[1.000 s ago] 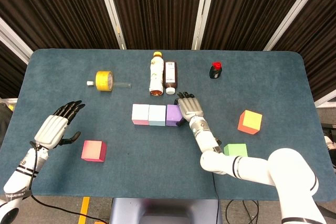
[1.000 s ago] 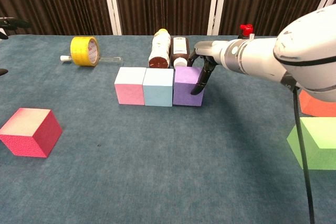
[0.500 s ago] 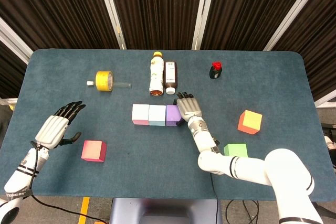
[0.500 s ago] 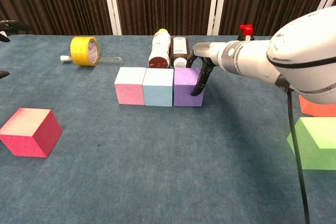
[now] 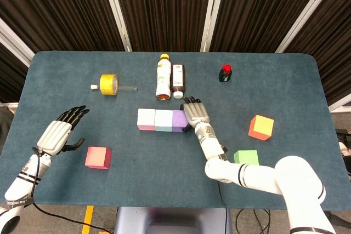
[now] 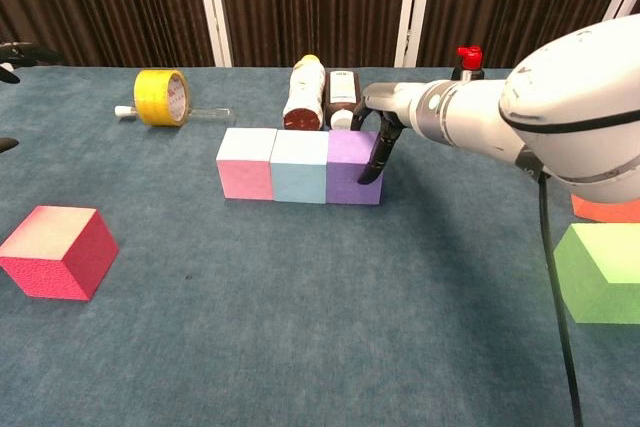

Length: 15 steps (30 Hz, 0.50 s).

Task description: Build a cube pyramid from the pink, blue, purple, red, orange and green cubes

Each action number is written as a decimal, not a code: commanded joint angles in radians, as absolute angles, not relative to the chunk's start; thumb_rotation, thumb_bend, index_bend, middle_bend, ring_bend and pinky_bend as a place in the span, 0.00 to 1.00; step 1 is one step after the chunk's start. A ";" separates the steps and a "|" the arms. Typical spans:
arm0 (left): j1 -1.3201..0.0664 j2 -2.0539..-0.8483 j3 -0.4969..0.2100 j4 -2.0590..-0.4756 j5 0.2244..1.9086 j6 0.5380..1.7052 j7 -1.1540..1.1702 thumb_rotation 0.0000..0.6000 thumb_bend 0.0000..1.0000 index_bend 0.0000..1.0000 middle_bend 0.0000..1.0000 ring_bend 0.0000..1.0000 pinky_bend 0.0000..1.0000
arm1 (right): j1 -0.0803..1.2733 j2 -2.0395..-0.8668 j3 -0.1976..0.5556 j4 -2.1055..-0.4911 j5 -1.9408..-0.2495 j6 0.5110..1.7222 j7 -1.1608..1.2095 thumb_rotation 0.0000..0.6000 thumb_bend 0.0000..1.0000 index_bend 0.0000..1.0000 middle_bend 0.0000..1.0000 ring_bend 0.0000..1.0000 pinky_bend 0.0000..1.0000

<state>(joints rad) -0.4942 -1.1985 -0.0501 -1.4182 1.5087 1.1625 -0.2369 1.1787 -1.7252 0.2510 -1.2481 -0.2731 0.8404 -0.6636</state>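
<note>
On the blue table (image 5: 274,80), the pink cube (image 6: 246,163), the blue cube (image 6: 300,166) and the purple cube (image 6: 352,166) sit side by side in a row, touching. The right hand (image 5: 196,114) rests against the right side of the purple cube with its fingers (image 6: 376,156) pointing mostly forward, holding nothing. The left hand (image 5: 59,132) is far off to the left, fingers spread wide and empty. The red cube (image 5: 98,157) sits near it. The orange cube (image 5: 261,127) and the green cube (image 5: 246,157) sit over on the right side.
</note>
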 commanded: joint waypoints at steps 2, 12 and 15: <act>-0.494 -1.200 -0.049 -1.415 1.510 1.161 -0.238 1.00 0.37 0.07 0.00 0.00 0.14 | 1.180 -1.728 0.251 -1.246 -0.268 0.838 -0.669 1.00 0.32 0.45 0.18 0.07 0.22; -0.495 -1.197 -0.050 -1.423 1.511 1.157 -0.234 1.00 0.37 0.05 0.00 0.00 0.13 | 1.172 -1.716 0.252 -1.280 -0.274 0.841 -0.668 1.00 0.32 0.18 0.17 0.07 0.18; -0.495 -1.191 -0.050 -1.433 1.510 1.157 -0.226 1.00 0.37 0.05 0.00 0.00 0.13 | 1.163 -1.697 0.249 -1.307 -0.283 0.847 -0.664 1.00 0.32 0.12 0.16 0.07 0.18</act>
<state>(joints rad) -0.4944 -1.1919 -0.0502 -1.4316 1.5106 1.1576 -0.2274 1.1670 -1.7039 0.2504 -1.2995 -0.2791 0.8441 -0.6663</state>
